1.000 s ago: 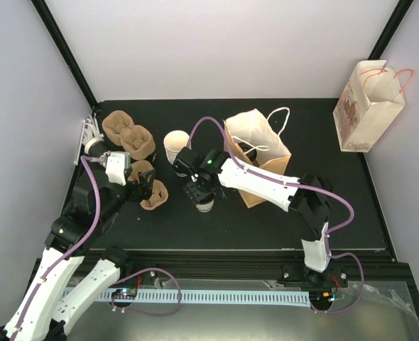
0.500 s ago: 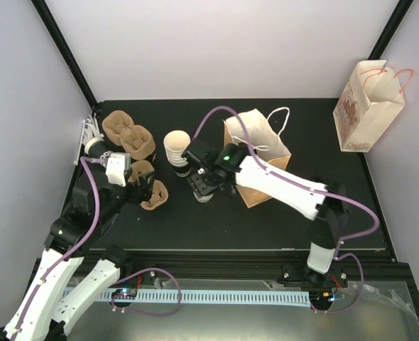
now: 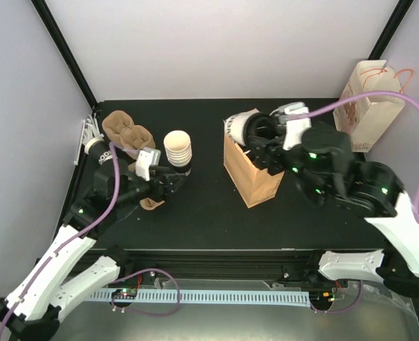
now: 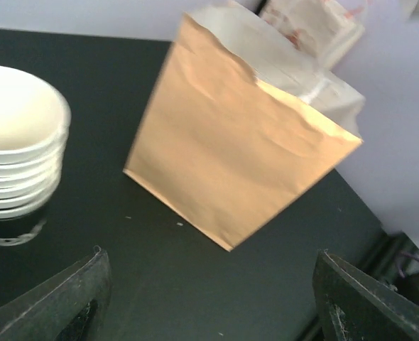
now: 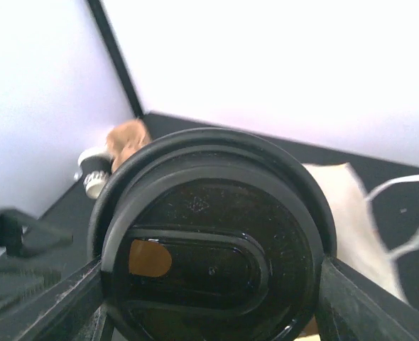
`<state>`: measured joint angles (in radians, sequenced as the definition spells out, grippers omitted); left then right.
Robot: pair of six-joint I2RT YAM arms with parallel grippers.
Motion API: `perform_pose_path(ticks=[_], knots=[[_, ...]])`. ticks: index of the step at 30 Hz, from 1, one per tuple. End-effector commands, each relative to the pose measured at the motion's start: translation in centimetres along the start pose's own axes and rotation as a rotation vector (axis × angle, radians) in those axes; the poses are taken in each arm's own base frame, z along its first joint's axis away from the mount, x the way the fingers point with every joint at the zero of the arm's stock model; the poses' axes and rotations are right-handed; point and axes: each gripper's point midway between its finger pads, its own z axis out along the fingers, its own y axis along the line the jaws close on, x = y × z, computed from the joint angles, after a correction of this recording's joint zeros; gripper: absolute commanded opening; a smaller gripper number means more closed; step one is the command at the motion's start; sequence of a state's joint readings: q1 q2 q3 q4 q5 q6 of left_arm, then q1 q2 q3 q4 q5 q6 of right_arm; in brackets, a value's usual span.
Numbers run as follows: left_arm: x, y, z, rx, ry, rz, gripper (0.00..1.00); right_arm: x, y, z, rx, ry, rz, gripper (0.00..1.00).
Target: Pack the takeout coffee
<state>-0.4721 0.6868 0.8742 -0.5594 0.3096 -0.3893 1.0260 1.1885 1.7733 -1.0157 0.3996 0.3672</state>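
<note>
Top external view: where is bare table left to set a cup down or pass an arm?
Free: the near strip of table between the brown bag and the front rail, and the far strip behind the cup stack. Crowded: the left corner, with carriers, cup stack and left gripper.

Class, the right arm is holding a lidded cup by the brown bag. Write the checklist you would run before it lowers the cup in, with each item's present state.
1. Right gripper closed on the lidded coffee cup: ok.
2. Black lid on the cup: ok.
3. Cup upright: not ok, it is tipped sideways.
4. Cup over the mouth of the brown paper bag: cannot tell, the arm hides the opening.
5. Bag standing: ok.
6. Left gripper open, empty, apart from the bag: ok.
</note>
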Motion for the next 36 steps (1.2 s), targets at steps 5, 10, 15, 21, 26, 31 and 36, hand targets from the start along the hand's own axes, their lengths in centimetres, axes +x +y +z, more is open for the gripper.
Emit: perform_pose_path(ticks=[5,10,15,21,26,31,36], knots=[[-1.8,-6.2,4.3,0.095,0.056,0.1,0.8,-1.5,-6.9,-6.4,0.217,-0.198,0.053,0.58],[-1.9,-5.4,8.3,-0.082,0.158,0.053,0.93,-1.4,-8.1,-8.9,0.196,-0.278,0.073,0.57],[-1.4,-7.5,12.1,-0.072,0.232,-0.016,0.99,-1.0,-9.0,-10.0,0.203,-0.307,0.074,0.56],[-2.2,-7.0,15.6,-0.17,0.245,-0.097,0.99,-0.4,-8.7,-9.8,0.176,-0.313,0.068,0.56],[-2.9,-1.7,15.7,-0.268,0.258,-0.301,0.99,0.2,-8.1,-9.2,0.142,-0.298,0.064,0.56],[-2.0,-1.6,16.4,-0.023,0.291,-0.443,0.99,0.5,-7.9,-8.9,0.131,-0.298,0.058,0.55],[-2.5,-1.4,15.5,-0.13,0.255,-0.391,0.99,0.2,-7.8,-9.1,0.123,-0.319,0.058,0.55]])
